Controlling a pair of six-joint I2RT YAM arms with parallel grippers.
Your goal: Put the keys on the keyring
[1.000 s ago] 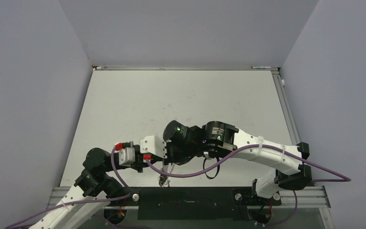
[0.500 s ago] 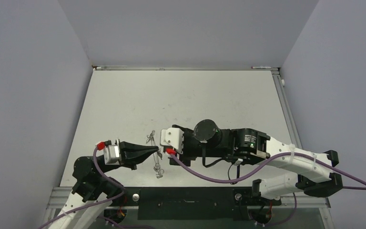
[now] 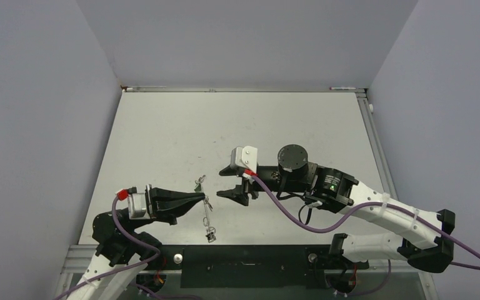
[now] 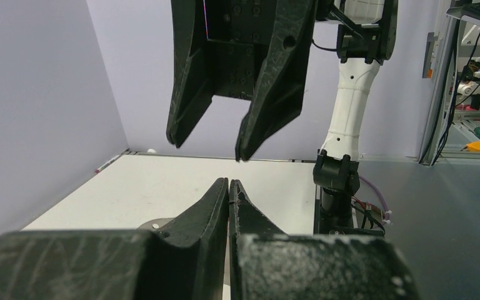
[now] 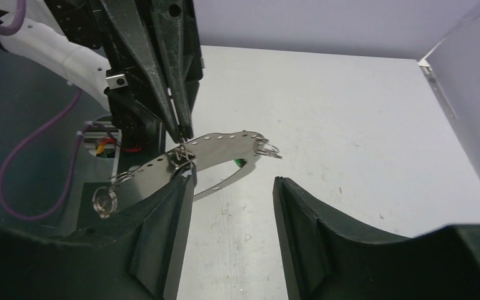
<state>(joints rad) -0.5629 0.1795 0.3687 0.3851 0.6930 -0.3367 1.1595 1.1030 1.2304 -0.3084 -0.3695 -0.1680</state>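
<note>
While the shut left claw [image 3: 205, 199] nips a holed strip [image 5: 215, 149], right claw [image 3: 223, 182] gapes empty; keys unclear.

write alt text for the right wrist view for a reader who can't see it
The left gripper, shut, pinches the middle of a curved silvery perforated strip, holding it above the white table; small wire rings hang at both of its ends. The right gripper stands open in the foreground just below the strip, holding nothing.
</note>
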